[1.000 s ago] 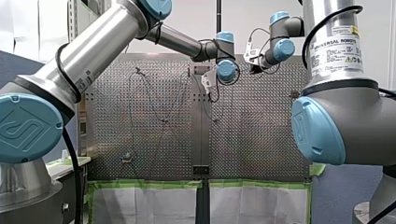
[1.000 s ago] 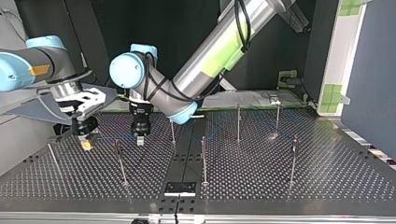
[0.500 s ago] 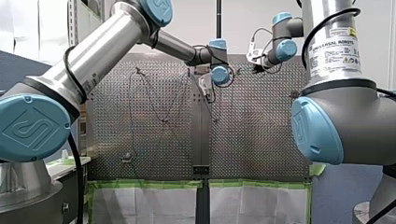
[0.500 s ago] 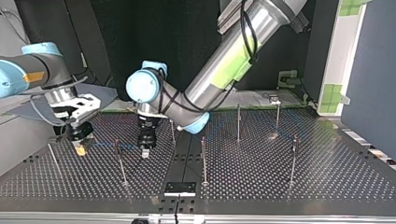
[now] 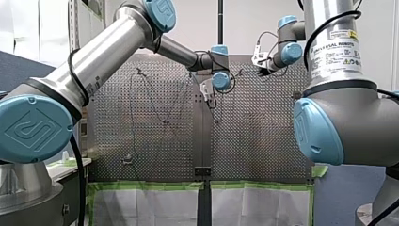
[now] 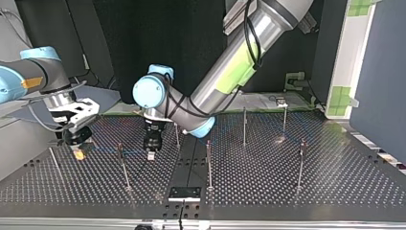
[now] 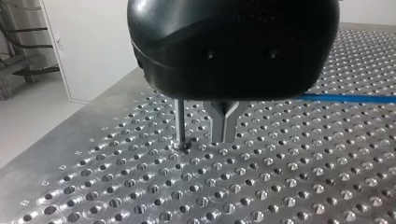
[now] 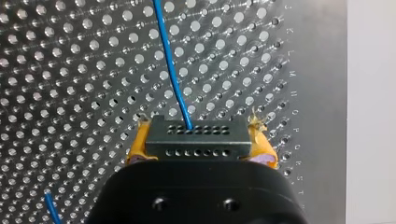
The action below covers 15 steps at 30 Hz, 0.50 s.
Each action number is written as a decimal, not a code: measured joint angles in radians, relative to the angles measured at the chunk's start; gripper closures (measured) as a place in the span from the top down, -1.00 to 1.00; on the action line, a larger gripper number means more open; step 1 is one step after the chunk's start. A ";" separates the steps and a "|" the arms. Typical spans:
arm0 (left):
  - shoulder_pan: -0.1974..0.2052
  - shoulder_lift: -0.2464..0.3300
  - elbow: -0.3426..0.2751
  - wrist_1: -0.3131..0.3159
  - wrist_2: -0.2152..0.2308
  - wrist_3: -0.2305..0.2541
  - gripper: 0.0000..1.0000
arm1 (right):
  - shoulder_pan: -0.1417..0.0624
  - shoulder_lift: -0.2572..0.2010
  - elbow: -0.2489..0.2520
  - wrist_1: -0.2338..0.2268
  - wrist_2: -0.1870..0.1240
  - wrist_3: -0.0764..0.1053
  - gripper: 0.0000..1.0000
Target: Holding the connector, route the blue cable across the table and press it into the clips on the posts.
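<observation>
The grey connector (image 8: 196, 140) is clamped between the yellow pads of my right gripper (image 8: 201, 135), which is shut on it. From the connector the blue cable (image 8: 170, 65) leads away over the perforated table (image 8: 70, 70). In the top view my right gripper (image 6: 79, 153) hangs low at the left. The cable (image 6: 105, 149) runs from it past a thin post (image 6: 120, 158) to my left gripper (image 6: 151, 155). My left gripper's metal fingers (image 7: 224, 126) stand together just above the table, beside a post (image 7: 180, 123). The cable (image 7: 345, 98) runs in behind its black body.
Several more thin posts stand on the table (image 6: 287, 191), among them some near the middle (image 6: 208, 163) and at the top view's right (image 6: 300, 163). A small black plate (image 6: 184, 193) lies at the near edge. The table's edge (image 7: 70, 140) is close beside my left gripper.
My left gripper has moved down and toward the top view's right, close to the table. My right gripper has shifted a little to the top view's left with the connector.
</observation>
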 joint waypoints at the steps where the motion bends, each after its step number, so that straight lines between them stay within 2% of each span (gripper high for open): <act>1: -0.001 0.000 0.000 -0.002 0.001 0.000 -0.31 | 0.000 0.001 0.000 0.000 0.000 0.000 -1.00; 3: -0.005 0.000 0.000 -0.005 0.002 0.000 0.07 | 0.000 0.001 0.000 0.000 -0.001 -0.001 -1.00; 4: -0.006 0.000 0.000 -0.006 0.002 0.000 0.07 | 0.000 0.002 0.000 -0.001 -0.001 -0.001 -1.00; 6: -0.010 0.000 0.000 -0.008 0.002 0.000 0.58 | 0.000 0.002 0.000 -0.001 -0.001 -0.002 -1.00; 7: -0.011 0.000 0.000 -0.008 0.002 0.000 0.58 | 0.000 0.002 0.000 -0.001 -0.001 -0.002 -1.00; 9: -0.013 0.000 0.000 -0.009 0.002 0.000 0.82 | 0.000 0.002 0.000 -0.002 -0.001 -0.002 -1.00; 10: -0.013 0.000 0.000 -0.010 0.003 0.000 0.82 | 0.000 0.003 0.000 -0.002 -0.001 -0.002 -1.00; 12: -0.015 0.000 0.001 -0.010 0.003 0.000 1.00 | 0.000 0.003 0.000 -0.003 -0.002 -0.003 -1.00; 15: -0.016 0.000 0.001 -0.013 0.004 0.000 1.00 | -0.001 0.003 0.000 -0.004 -0.002 -0.003 -1.00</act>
